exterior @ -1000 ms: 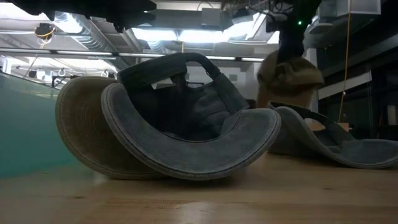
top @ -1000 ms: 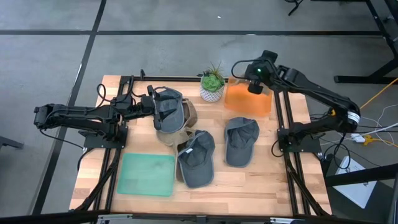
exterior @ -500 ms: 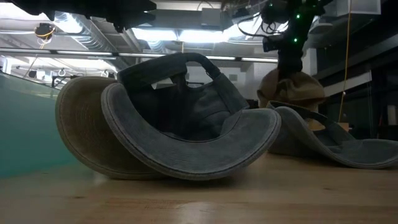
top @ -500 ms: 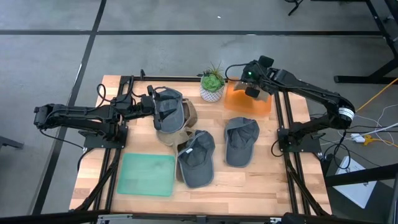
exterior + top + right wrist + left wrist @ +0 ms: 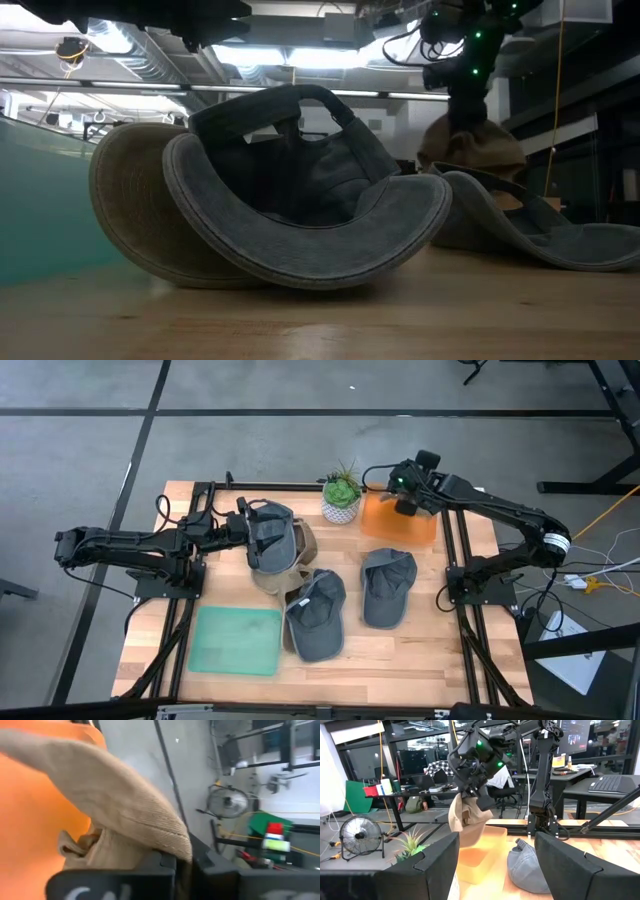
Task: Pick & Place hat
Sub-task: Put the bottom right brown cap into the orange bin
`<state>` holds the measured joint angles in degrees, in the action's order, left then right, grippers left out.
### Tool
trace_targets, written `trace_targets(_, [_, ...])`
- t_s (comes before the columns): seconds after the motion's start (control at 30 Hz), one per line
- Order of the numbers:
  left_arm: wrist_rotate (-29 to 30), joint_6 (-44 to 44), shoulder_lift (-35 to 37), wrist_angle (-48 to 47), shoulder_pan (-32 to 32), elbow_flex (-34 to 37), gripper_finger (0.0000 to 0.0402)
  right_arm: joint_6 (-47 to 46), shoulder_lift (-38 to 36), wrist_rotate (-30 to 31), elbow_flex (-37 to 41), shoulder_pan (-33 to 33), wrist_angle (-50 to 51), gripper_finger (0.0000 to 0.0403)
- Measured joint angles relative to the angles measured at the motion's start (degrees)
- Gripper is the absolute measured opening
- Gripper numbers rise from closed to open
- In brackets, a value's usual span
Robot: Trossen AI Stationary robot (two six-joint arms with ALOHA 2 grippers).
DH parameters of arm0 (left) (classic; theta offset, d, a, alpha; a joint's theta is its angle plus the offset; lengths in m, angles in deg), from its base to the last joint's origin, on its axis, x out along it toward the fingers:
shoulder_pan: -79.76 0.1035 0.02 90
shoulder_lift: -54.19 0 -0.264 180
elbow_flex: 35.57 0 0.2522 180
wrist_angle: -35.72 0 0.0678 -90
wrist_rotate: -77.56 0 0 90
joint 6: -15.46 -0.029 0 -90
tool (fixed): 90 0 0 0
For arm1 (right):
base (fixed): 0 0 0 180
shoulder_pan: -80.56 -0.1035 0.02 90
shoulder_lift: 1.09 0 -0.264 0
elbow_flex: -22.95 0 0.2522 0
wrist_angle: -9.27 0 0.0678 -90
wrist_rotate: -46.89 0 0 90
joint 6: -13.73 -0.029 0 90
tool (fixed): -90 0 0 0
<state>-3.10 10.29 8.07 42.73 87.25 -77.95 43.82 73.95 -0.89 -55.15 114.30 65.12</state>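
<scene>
Over at the far right corner of the table, the right gripper point(image 5: 405, 500) hangs above the orange bin point(image 5: 398, 520), its fingers pressed together on a tan hat point(image 5: 465, 822). In the left wrist view the hat dangles limp from the dark fingers, its lower edge dipping down toward the bin's translucent rim. The right wrist view shows the same tan cloth point(image 5: 105, 815) bunched right at the fingers, with the orange of the bin behind it (the pinch point itself is mostly buried in fabric).

The left gripper point(image 5: 243, 528) waits at the table's left side, arm stretched out level, jaws spread wide. It sits just beside a heap of two hats: a grey hat point(image 5: 270, 535) lying on top of another tan one point(image 5: 285, 570). It holds nothing.

Nearer the front of the table lie two more grey caps, one point(image 5: 318, 615) beside the green tray point(image 5: 238, 640) and one point(image 5: 387, 588) towards the right rail, right at the bin's front edge. A small potted plant point(image 5: 342, 495) stands at the far edge, just beside the bin's left side.

From table height, the upturned grey cap point(image 5: 310, 210) fills most of the view, with the tan hat point(image 5: 470, 150) hanging behind it.
</scene>
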Motion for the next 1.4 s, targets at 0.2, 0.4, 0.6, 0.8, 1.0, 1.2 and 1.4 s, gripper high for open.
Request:
trace_targets(0.2, [0.00, 0.02, 0.00, 0.00, 0.00, 0.00, 0.0254, -5.35, -0.01, -6.50, 0.00, -0.78, 1.82, 0.0008])
trace_targets(0.4, [-0.95, 0.11, 0.00, 0.00, 0.00, 0.00, 0.0255, -13.16, -0.02, -11.17, 0.00, -2.29, 5.71, 0.0008])
trace_targets(0.6, [-1.57, 0.06, 0.00, 0.00, 0.00, 0.00, 0.0253, -16.58, -0.04, -10.59, 4.43, -4.11, 4.68, 0.0008])
trace_targets(0.8, [-1.57, -0.04, 0.00, 0.15, 0.00, 0.00, 0.0255, -14.07, -0.02, -7.35, 13.92, -4.06, -3.89, 0.0008])
trace_targets(1.0, [-1.55, -0.04, 0.02, 0.44, 0.00, 0.00, 0.0253, -13.09, -0.04, -6.33, 17.16, -4.84, -10.66, 0.0008])
trace_targets(1.2, [-1.55, -0.04, 0.00, 0.46, 0.00, 0.00, 0.0254, -14.19, -0.48, -7.10, 17.12, -6.66, -12.73, 0.0008])
trace_targets(1.4, [-1.55, -0.04, 0.00, 0.46, 0.00, 0.00, 0.0255, -19.76, -0.52, -15.64, 17.12, -7.43, -11.46, 0.0014])
